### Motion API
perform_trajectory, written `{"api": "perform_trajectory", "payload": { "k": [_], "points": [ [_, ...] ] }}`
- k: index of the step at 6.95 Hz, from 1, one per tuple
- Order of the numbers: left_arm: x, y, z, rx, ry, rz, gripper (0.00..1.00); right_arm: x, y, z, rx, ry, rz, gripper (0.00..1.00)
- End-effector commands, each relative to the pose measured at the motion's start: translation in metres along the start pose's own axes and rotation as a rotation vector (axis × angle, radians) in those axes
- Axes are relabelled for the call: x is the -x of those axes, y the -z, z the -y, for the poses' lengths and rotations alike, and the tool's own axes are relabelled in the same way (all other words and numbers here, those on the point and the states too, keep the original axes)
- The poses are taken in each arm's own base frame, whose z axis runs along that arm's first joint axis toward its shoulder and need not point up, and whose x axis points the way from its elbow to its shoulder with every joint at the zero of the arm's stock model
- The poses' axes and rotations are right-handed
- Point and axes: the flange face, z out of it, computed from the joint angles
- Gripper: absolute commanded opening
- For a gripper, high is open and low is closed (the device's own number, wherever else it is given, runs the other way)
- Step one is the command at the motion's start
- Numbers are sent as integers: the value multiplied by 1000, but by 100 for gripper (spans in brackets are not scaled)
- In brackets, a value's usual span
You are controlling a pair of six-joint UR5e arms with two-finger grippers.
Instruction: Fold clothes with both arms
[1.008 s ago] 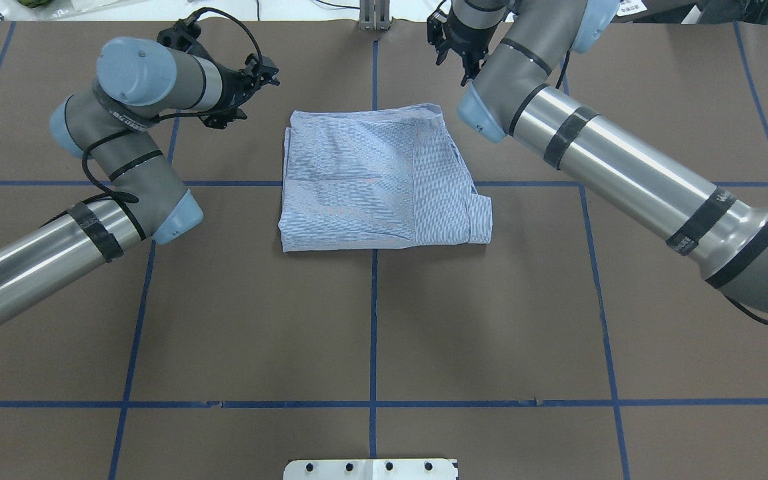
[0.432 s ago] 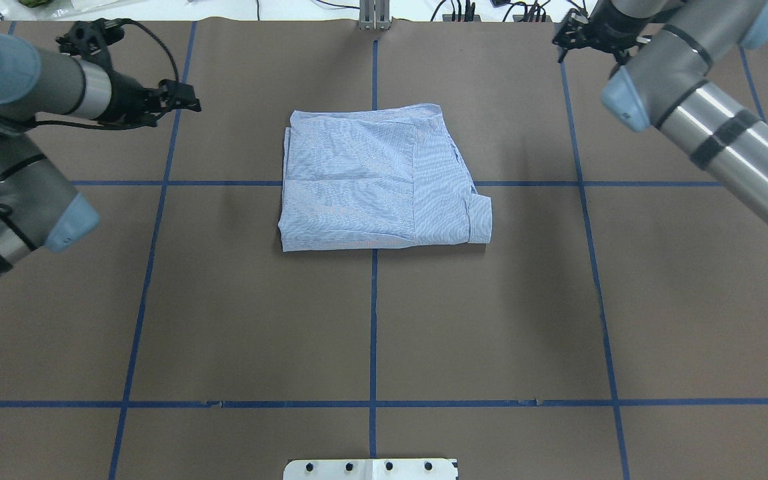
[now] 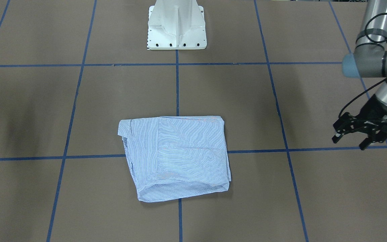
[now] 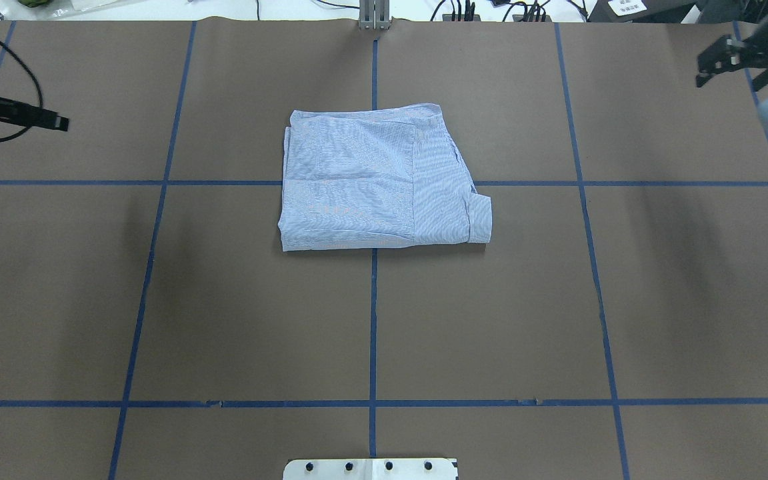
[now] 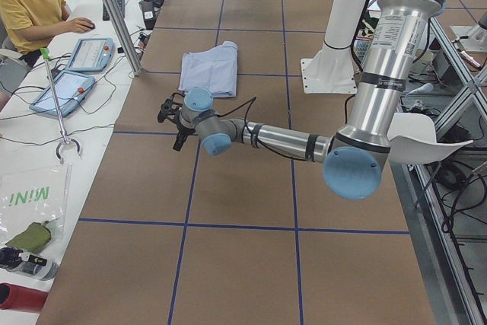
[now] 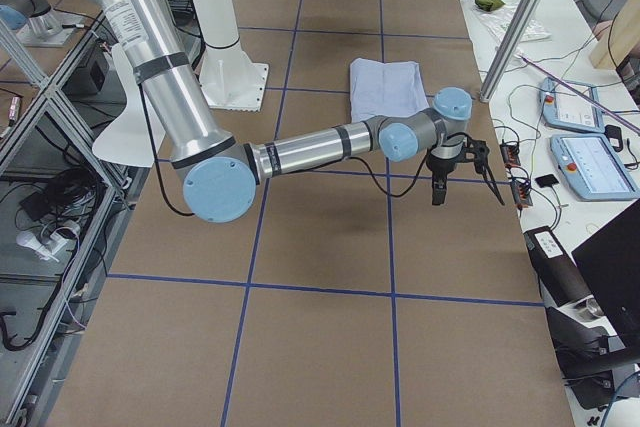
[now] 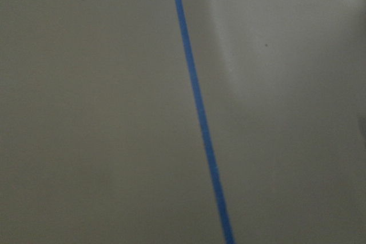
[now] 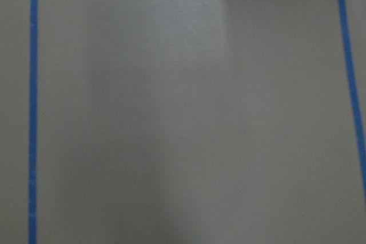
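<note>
The light blue striped shirt lies folded into a compact rectangle at the middle of the brown table, also seen in the front view and both side views. My left gripper is open and empty, hovering far to the shirt's left; only one finger shows at the overhead view's left edge. My right gripper is open and empty at the far right back, well clear of the shirt; it also shows in the right side view.
The white pedestal base stands at the robot's edge of the table. Blue tape lines grid the brown table cover. An operator sits beyond the far edge with tablets. A metal post stands at the far edge.
Both arms have swung outward from beside the shirt's far corners toward the table's left and right sides. The shirt has not moved.
</note>
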Motion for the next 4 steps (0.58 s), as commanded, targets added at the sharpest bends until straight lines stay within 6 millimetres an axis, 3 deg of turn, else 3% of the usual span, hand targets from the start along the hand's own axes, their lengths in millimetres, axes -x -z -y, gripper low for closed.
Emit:
{"api": "perform_trajectory", "payload": {
  "k": [1, 2, 3, 4],
  "points": [
    [88, 66, -29, 63, -45, -55, 100, -109, 21, -77, 17, 55, -7, 100],
    [128, 92, -47, 63, -112, -37, 100, -125, 45, -104, 39, 59, -25, 100],
    [145, 95, -54, 73, -176, 16, 100, -112, 63, -114, 65, 55, -34, 100],
    [158, 105, -50, 50, -172, 105, 100, -115, 63, -122, 76, 48, -39, 100]
  ]
}}
